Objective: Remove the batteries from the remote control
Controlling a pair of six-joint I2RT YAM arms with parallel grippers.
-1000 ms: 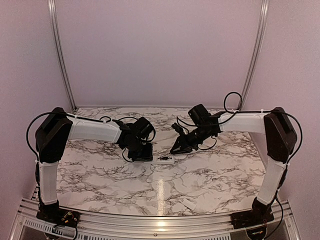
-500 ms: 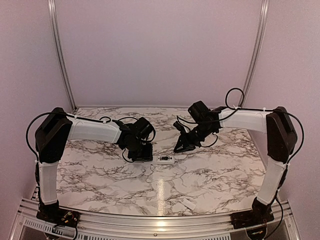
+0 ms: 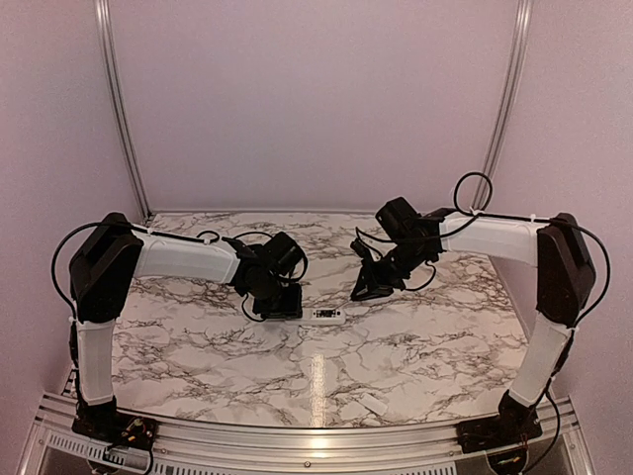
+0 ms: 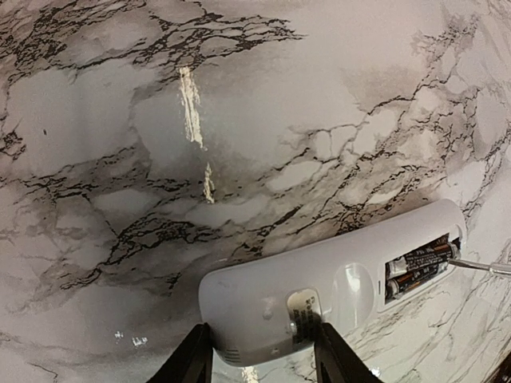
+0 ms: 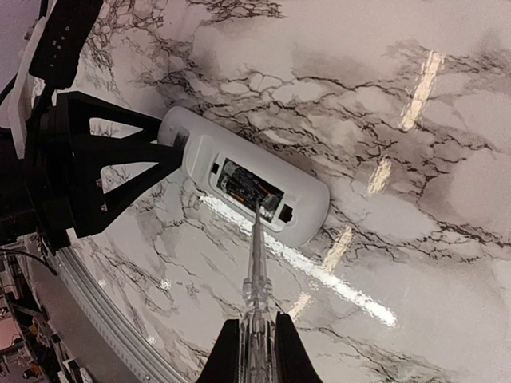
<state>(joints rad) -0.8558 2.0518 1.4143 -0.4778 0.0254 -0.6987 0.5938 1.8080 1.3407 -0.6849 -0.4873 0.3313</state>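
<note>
The white remote control lies back side up on the marble table, its battery bay uncovered. Two dark batteries sit in the bay; they also show in the right wrist view. My left gripper is shut on the remote's left end. My right gripper is shut on a thin clear and silvery tool, whose tip reaches into the bay at the batteries' right end. The tool's tip also shows in the left wrist view.
A small white flat cover piece lies near the table's front edge, right of centre. An aluminium rail runs along the front edge. In the right wrist view, my left gripper's black fingers stand left of the remote.
My right gripper has shifted a little to the right and back with the tool. The left gripper and the remote have not moved.
</note>
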